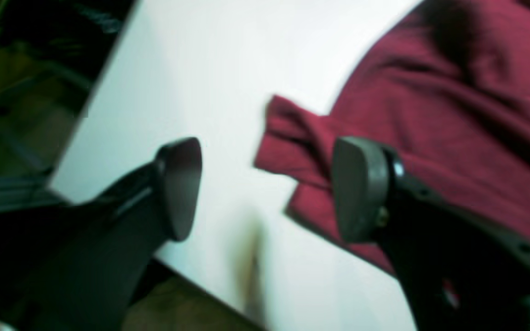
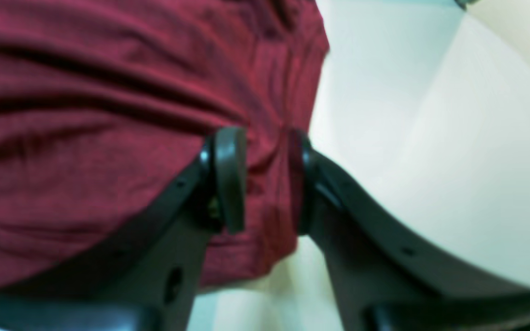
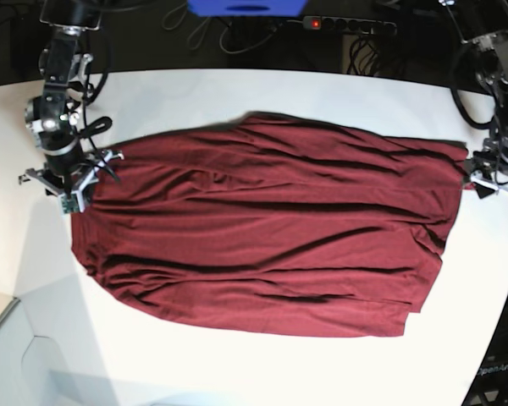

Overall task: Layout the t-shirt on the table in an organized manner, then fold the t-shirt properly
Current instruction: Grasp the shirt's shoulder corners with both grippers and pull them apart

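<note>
No readable text, labels, brands or numbers anywhere; faint marks at the bottom right corner of the base view are too blurred to read.

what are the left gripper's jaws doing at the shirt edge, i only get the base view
Observer: In the left wrist view the left gripper has its jaws wide apart and grips nothing. A corner of the t-shirt lies on the table below the gap.
Operator: and the right one
Observer: In the right wrist view a fold of the shirt's edge sits between the pads of the right gripper. I cannot tell whether it is pinched.
</note>
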